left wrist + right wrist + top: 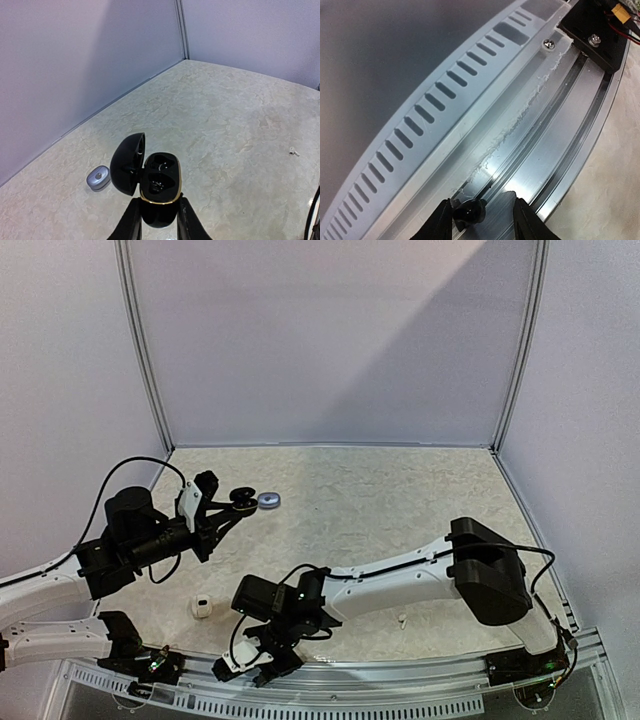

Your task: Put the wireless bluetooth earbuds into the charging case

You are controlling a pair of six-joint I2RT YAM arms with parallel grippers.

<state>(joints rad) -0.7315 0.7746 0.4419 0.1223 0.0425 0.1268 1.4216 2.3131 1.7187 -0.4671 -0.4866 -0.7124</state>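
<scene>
My left gripper (pixel 160 202) is shut on the black charging case (pixel 160 181), held above the table. The case has a gold rim, and its lid (pixel 127 163) is swung open to the left. Both sockets look empty. From above, the left gripper (pixel 232 505) hangs over the table's left side. My right gripper (pixel 482 205) is open over the metal rail at the near edge. A glossy black earbud (pixel 469 212) rests against its left finger, with a gap to the right finger. A tiny white earbud (pixel 400 620) lies on the table; it also shows as a white earbud (pixel 294 151) at the far right.
A silvery-grey pebble-shaped case (pixel 98 177) lies just left of the held case; from above this silvery case (pixel 268 500) is beside the left gripper. A small white rounded object (pixel 203 607) sits near the front left. The slotted grey rail (pixel 445 100) runs along the near edge.
</scene>
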